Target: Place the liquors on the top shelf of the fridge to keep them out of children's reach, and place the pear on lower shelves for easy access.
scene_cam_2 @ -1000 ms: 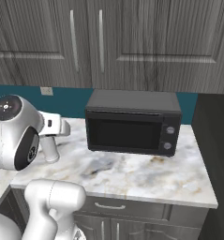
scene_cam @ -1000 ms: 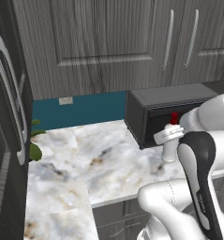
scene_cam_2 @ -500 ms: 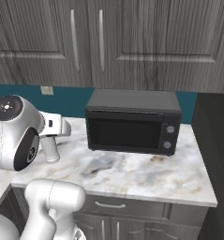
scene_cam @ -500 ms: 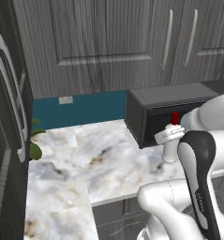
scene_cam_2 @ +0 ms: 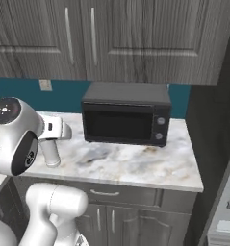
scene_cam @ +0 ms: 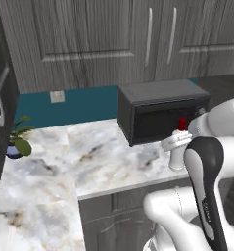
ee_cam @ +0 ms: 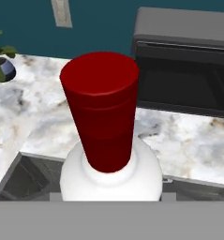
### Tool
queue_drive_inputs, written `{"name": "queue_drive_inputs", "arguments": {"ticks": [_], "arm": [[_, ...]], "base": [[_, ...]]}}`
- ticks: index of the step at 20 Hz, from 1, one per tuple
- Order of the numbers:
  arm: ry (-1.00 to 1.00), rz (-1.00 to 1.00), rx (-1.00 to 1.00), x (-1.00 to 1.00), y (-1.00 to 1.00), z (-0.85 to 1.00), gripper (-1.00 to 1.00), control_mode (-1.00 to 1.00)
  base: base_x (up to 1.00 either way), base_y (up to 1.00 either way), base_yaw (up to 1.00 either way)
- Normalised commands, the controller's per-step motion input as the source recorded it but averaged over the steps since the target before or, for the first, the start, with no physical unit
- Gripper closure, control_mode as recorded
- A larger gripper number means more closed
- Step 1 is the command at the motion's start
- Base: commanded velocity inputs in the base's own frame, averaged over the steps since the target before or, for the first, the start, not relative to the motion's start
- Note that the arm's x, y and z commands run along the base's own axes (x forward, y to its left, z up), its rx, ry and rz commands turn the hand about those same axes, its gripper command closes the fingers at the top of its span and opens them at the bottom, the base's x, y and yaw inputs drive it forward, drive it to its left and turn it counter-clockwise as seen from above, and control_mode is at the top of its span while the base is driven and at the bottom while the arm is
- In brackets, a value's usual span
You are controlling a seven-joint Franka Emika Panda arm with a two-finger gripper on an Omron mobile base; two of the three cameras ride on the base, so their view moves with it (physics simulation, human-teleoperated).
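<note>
Clearly the fingers are closed round the white bottle (ee_cam: 111, 173) with the red cap (ee_cam: 101, 108), lifted near the microwave (scene_cam_2: 126, 113) above the marble worktop (scene_cam: 99, 157). Keep it upright and steady while carrying it toward the fridge.

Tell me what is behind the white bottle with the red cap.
Behind the white bottle with its red cap stands the black microwave on the marble counter, before the teal wall. The bottle covers part of the counter.
</note>
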Motion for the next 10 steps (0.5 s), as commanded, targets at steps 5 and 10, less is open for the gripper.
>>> {"name": "queue_drive_inputs", "arguments": {"ticks": [5, 10], "arm": [[0.00, 0.00, 0.00, 0.00, 0.00, 0.00, 1.00, 1.00], [0.00, 0.00, 0.00, 0.00, 0.00, 0.00, 1.00, 1.00]], "base": [[-0.04, -0.83, 0.00], [0.00, -0.85, 0.01]]}}
